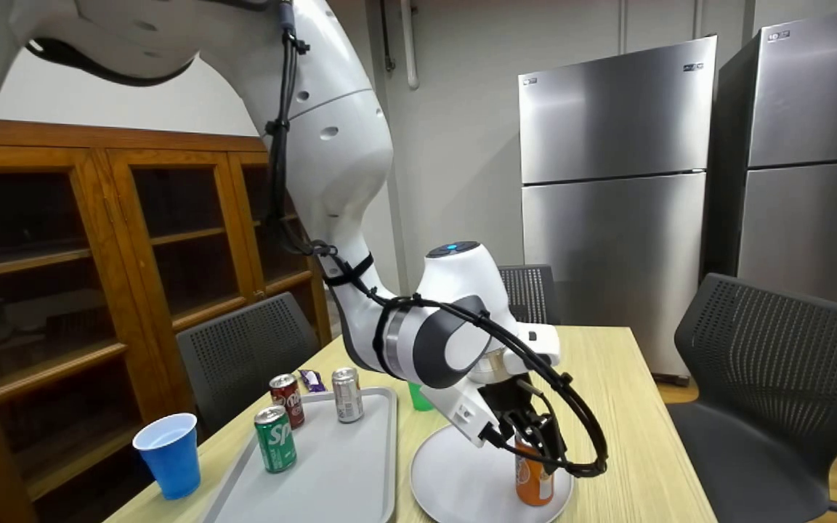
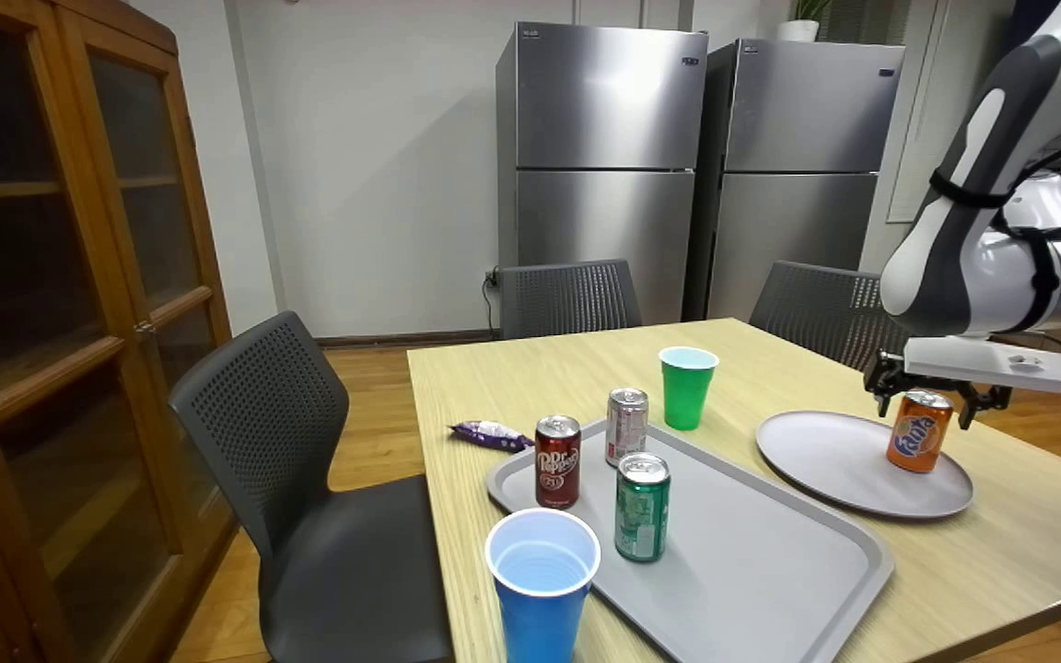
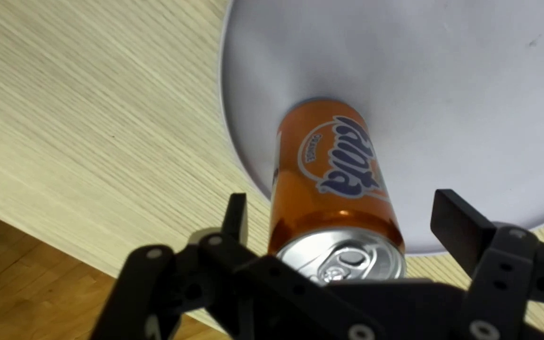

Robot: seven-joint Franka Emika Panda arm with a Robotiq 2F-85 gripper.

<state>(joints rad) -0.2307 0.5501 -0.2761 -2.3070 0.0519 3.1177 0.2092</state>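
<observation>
Left to right in an exterior view, we've got a green can (image 1: 275, 439) reading "Sp", a Dr Pepper can (image 1: 287, 399), then a Fanta can (image 1: 534, 483) upright on a round plate (image 1: 455, 472). Wrist view lets us read "Orange" on it, with the gripper (image 3: 339, 208) spread apart around it.

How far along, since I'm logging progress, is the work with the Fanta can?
Not done yet: the open gripper straddles the Fanta can, which stands upright on the round plate. In hand: nothing is clamped; gaps show on both sides in the wrist view. Remaining, probably: closing on the can and lifting it.
</observation>
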